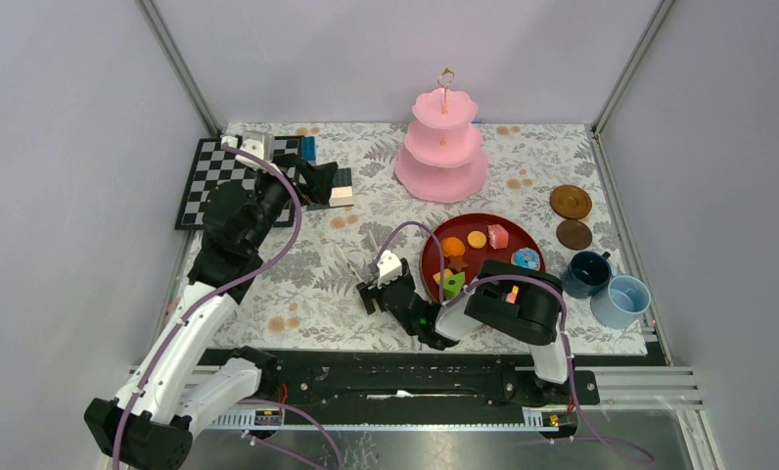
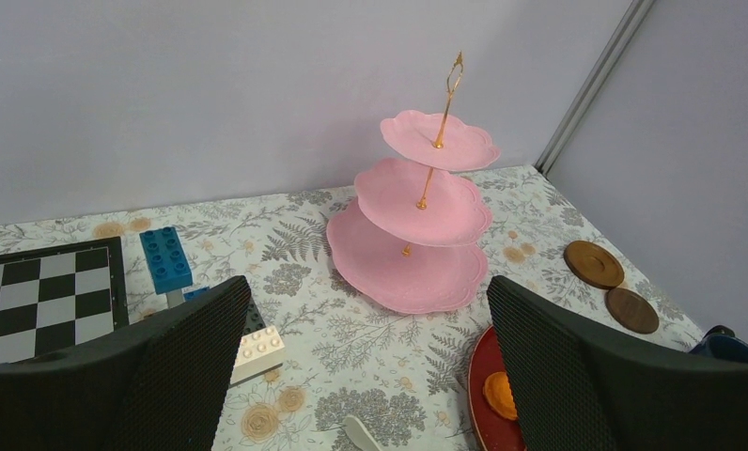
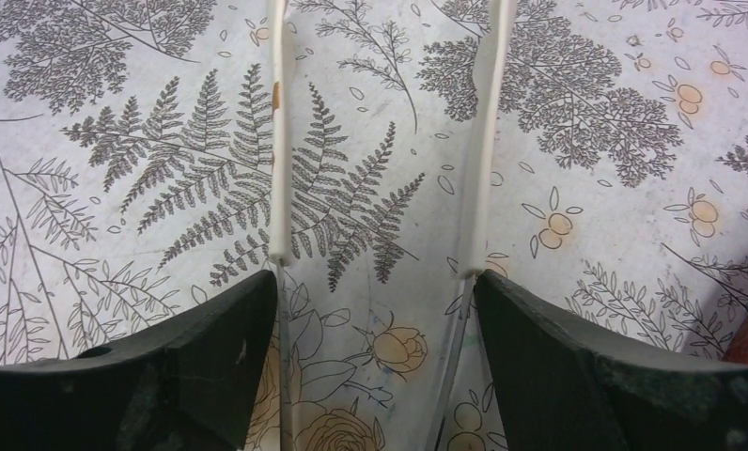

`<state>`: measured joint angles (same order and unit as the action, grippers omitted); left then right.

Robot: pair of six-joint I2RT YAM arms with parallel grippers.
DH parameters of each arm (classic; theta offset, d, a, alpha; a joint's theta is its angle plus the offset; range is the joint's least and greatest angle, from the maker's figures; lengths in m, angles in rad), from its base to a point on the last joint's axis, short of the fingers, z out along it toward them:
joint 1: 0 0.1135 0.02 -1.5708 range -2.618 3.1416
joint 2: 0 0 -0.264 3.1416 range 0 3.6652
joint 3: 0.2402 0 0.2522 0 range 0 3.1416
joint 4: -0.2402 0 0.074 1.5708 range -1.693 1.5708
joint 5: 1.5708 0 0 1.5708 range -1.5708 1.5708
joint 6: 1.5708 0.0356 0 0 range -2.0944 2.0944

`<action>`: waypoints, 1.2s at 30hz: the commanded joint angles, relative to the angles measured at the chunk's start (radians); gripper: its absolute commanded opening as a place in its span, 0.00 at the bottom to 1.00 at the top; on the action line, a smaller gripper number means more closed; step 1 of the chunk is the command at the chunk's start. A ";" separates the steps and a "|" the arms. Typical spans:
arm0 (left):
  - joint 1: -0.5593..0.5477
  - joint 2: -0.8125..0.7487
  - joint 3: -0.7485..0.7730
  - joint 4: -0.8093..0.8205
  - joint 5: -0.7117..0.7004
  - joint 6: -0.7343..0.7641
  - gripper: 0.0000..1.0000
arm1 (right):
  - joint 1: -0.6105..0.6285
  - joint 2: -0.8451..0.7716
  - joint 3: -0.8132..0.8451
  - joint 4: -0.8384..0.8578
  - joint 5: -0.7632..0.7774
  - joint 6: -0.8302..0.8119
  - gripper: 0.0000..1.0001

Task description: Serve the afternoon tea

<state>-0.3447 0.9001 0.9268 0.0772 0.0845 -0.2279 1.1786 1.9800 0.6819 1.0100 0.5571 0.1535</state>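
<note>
The pink three-tier stand [image 1: 442, 147] [image 2: 412, 235] stands at the back of the floral cloth with bare tiers. Toy sweets, among them a blue donut [image 1: 526, 258] and a pink cake piece [image 1: 498, 236], lie on the dark red tray [image 1: 488, 262]. Two blue cups [image 1: 586, 273] [image 1: 622, 301] and two brown saucers [image 1: 571, 202] [image 1: 574, 234] sit at the right. My right gripper [image 1: 376, 279] [image 3: 375, 282] is low over the cloth left of the tray, its fingers pressed against both arms of the white tongs [image 3: 279, 141] [image 1: 351, 262]. My left gripper [image 1: 325, 181] [image 2: 367, 291] hangs open and empty, facing the stand.
A chessboard [image 1: 209, 176] lies at the back left. Beside it are a blue block [image 2: 165, 258] and a white block [image 2: 257, 352]. Frame posts and grey walls close in the table on three sides.
</note>
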 commanded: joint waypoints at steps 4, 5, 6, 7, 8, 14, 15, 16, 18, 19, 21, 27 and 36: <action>-0.002 -0.001 0.027 0.050 0.024 -0.011 0.99 | 0.002 -0.010 -0.025 -0.055 0.083 -0.012 0.75; -0.002 -0.001 0.027 0.050 0.023 -0.011 0.99 | 0.002 -0.026 -0.025 -0.061 0.084 -0.012 0.73; -0.002 -0.002 0.027 0.050 0.023 -0.011 0.99 | 0.002 -0.043 -0.022 -0.075 0.082 -0.011 0.73; -0.002 -0.003 0.027 0.050 0.024 -0.011 0.99 | 0.002 -0.060 -0.016 -0.100 0.080 -0.012 0.72; -0.002 -0.003 0.027 0.050 0.024 -0.011 0.99 | 0.002 -0.074 -0.011 -0.121 0.080 -0.012 0.70; -0.002 -0.002 0.027 0.051 0.024 -0.011 0.99 | 0.001 -0.171 0.043 -0.283 0.073 0.030 0.65; -0.002 -0.003 0.027 0.050 0.023 -0.011 0.99 | 0.001 -0.192 0.051 -0.316 0.071 0.039 0.64; -0.002 -0.002 0.027 0.051 0.023 -0.011 0.99 | 0.001 -0.213 0.057 -0.345 0.070 0.050 0.63; -0.002 -0.003 0.027 0.051 0.020 -0.011 0.99 | 0.001 -0.264 0.074 -0.418 0.060 0.071 0.62; -0.002 -0.003 0.027 0.051 0.020 -0.011 0.99 | 0.000 -0.290 0.084 -0.455 0.053 0.077 0.62; -0.002 -0.002 0.028 0.050 0.020 -0.011 0.99 | -0.004 -0.344 0.108 -0.545 0.039 0.097 0.62; -0.002 -0.007 0.029 0.050 0.016 -0.011 0.99 | -0.062 -0.513 0.171 -0.845 -0.059 0.182 0.62; -0.008 -0.002 0.032 0.045 0.016 -0.017 0.99 | -0.295 -0.743 0.318 -1.473 -0.324 0.307 0.59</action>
<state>-0.3458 0.9001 0.9268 0.0772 0.0841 -0.2363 0.9813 1.3163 0.8974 -0.1177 0.3668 0.3847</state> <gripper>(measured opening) 0.990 0.609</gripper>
